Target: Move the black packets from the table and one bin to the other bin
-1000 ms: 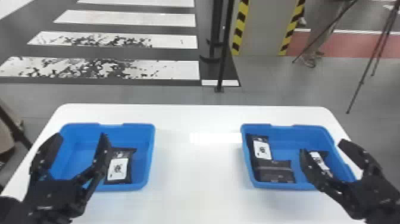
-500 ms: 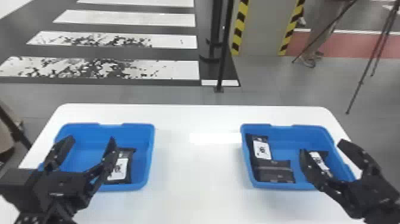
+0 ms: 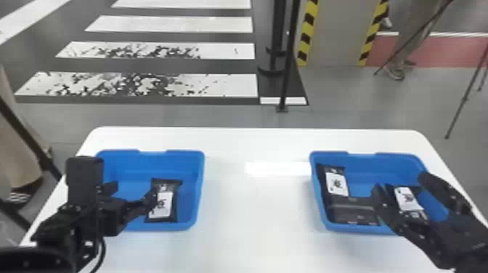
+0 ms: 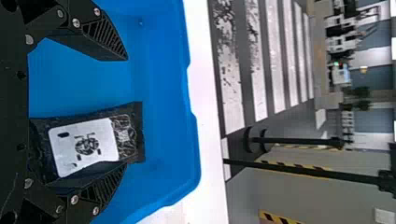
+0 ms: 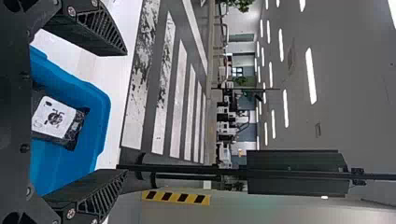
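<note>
In the head view, my left gripper (image 3: 131, 194) is open over the left blue bin (image 3: 200, 181), one finger at the left side of a black packet with a white label (image 3: 164, 205). The left wrist view has that packet (image 4: 84, 144) partly behind one finger of my open left gripper (image 4: 123, 112). Over the right blue bin (image 3: 316, 188), my right gripper (image 3: 400, 183) stands open well above a labelled packet (image 3: 408, 199), not closed on it. Another labelled packet (image 3: 337, 184) and a plain black one (image 3: 354, 212) lie at that bin's left side. My right gripper (image 5: 125, 113) holds nothing.
Both bins stand on a white table (image 3: 254, 218), with a wide stretch of tabletop between them. Beyond the table's far edge, a thin black pole (image 3: 287, 72) rises from the floor.
My left gripper has moved rightward over the left bin and turned, bringing a finger against or above the packet's left side. The right arm and the packets look unmoved.
</note>
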{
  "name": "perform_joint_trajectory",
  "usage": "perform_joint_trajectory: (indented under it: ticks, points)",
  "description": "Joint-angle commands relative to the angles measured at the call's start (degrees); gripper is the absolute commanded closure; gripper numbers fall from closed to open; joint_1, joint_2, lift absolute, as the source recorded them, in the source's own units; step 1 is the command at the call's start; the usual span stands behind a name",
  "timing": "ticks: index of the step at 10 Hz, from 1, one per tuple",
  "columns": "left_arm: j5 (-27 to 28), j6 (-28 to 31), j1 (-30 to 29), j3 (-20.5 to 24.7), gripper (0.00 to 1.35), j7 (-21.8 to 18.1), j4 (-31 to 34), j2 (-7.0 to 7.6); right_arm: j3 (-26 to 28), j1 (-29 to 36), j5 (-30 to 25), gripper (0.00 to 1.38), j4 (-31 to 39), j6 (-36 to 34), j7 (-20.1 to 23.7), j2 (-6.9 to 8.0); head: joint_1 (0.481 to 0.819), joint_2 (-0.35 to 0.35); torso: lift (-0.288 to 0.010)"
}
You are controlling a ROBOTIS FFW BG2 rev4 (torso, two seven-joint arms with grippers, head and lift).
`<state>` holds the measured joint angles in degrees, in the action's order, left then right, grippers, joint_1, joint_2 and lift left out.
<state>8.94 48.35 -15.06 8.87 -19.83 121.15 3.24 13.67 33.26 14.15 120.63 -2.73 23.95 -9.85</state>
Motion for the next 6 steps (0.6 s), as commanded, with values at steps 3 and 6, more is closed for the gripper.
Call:
perform_joint_trajectory:
  ticks: [3,6]
  points:
    - [-1.51,9.59,5.93,-0.53,0.26,-2.32,-4.08,1.07,-0.99,-1.34,-0.09,0.13,-1.03,-0.5,0.4,-0.17,0.695,0.035,-0.11]
    - [-3.46,11.7,10.43,-3.27,0.25,-4.78,-9.85,2.12,-1.56,-1.62,0.14,0.13,-1.45,-0.79,0.75,-0.26,0.695,0.006,-0.11]
